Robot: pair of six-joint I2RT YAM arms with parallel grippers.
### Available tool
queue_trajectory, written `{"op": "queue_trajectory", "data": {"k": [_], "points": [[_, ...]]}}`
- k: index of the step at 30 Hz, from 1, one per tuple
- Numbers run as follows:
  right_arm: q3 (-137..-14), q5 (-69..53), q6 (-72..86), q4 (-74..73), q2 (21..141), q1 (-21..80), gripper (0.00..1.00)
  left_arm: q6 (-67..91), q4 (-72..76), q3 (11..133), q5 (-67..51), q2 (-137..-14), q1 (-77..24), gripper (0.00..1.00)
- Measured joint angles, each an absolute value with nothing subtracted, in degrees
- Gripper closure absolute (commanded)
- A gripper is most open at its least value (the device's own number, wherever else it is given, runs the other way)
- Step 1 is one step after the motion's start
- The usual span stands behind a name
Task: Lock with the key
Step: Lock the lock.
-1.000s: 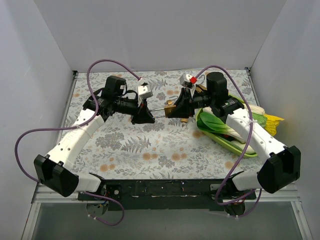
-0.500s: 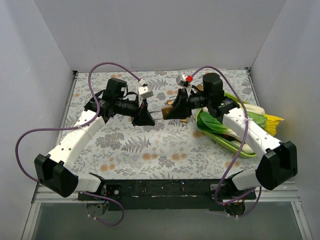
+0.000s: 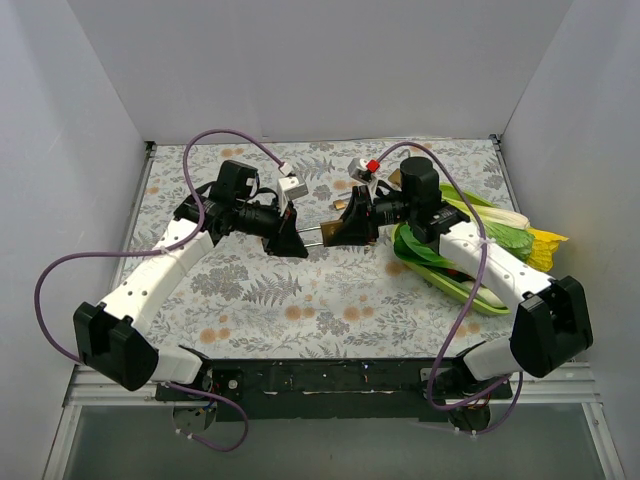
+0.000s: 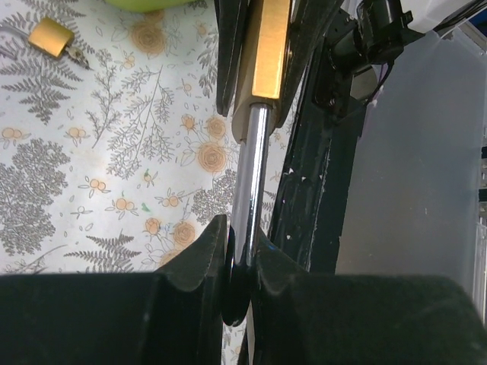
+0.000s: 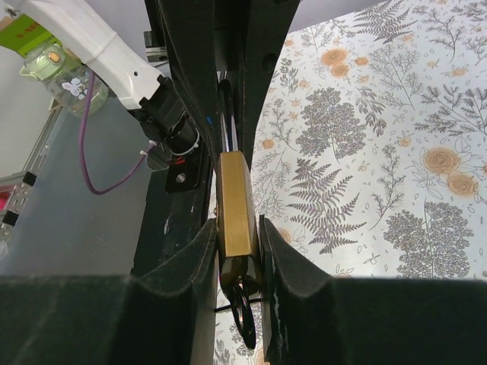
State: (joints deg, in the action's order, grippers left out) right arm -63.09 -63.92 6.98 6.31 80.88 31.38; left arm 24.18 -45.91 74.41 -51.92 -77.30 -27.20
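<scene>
A brass padlock (image 3: 333, 233) hangs above the table centre between my two grippers. My right gripper (image 3: 348, 227) is shut on its brass body (image 5: 237, 199), gripped on both flat sides. A black key head (image 5: 247, 308) sticks out of the lock's end between my right fingers (image 5: 199, 255). The chrome shackle (image 4: 251, 171) runs from the brass body (image 4: 271, 46) towards my left gripper (image 4: 242, 262), which is shut on the shackle's end. In the top view my left gripper (image 3: 296, 240) sits just left of the lock.
A second small brass padlock (image 4: 51, 38) lies on the floral cloth. A green plate (image 3: 478, 297) with leafy greens (image 3: 500, 228) and a yellow item (image 3: 547, 245) is at the right, under my right arm. Purple cables loop over both arms.
My right gripper has carried the padlock a little left and nearer. My left gripper has shifted slightly with it, still holding the shackle.
</scene>
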Motion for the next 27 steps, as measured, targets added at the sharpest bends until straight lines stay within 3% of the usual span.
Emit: {"op": "queue_trajectory", "data": {"k": [27], "points": [[-62.0, -63.4, 7.0, 8.6, 83.7, 32.6, 0.99, 24.8, -47.3, 73.1, -48.8, -78.0, -27.6, 1.00]]}}
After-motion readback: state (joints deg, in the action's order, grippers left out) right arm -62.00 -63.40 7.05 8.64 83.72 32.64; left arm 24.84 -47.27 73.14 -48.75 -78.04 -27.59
